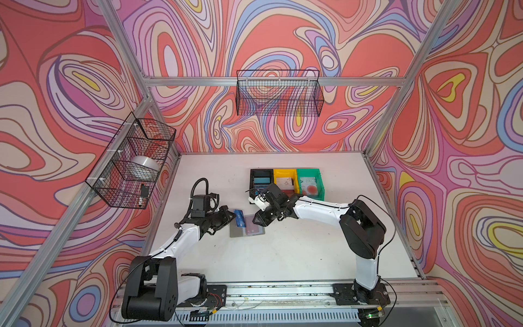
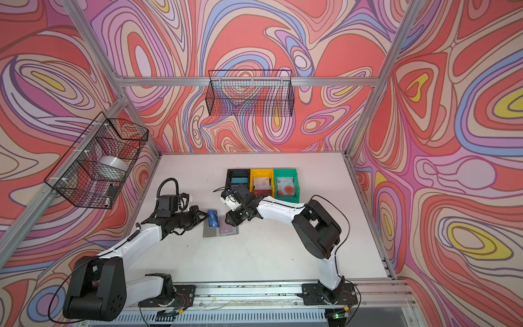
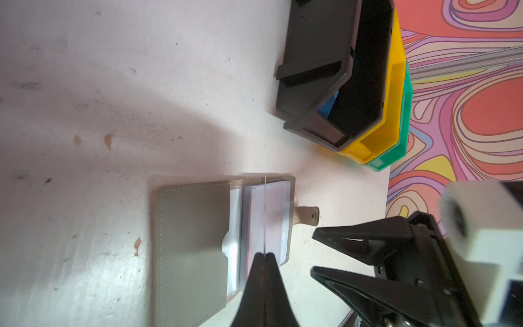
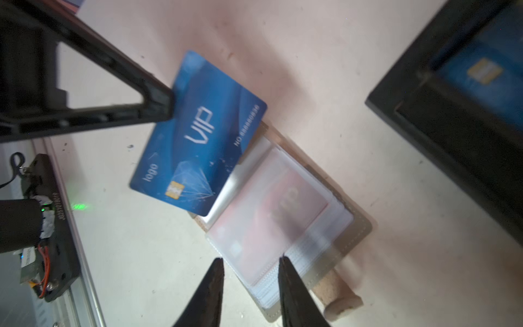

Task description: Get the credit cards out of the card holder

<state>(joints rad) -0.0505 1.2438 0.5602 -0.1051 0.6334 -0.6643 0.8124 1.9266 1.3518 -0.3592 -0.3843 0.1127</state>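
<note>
Item: blue card (image 4: 198, 133), pinched partway along one long edge between the left fingers (image 3: 254, 283), which are pressed together on it. It is held tilted over the left half of the card holder (image 1: 247, 226); whether its lower corner is fully clear of the pocket cannot be told. Item: card holder, lying open and flat near the middle of the worktop (image 1: 283, 254), snap tab (image 3: 307, 216) pointing toward the right arm. Item: red card (image 4: 271, 203), inside a clear pocket on the holder's right half, long axis parallel to the holder's spine. Item: right fingers (image 4: 212, 288), spread and gripping nothing, poised just beside the pocket stack's outer edge at the tab side, so the right arm is the nearer one to the red card. Item: black bin (image 1: 261, 177), yellow bin (image 1: 284, 177) and green bin (image 1: 310, 177), in a row toward the back edge. Room: the right wrist sits between holder and bins, so the likely route for the blue card looks crowded, whereas the front and left of the worktop lie open.
</note>
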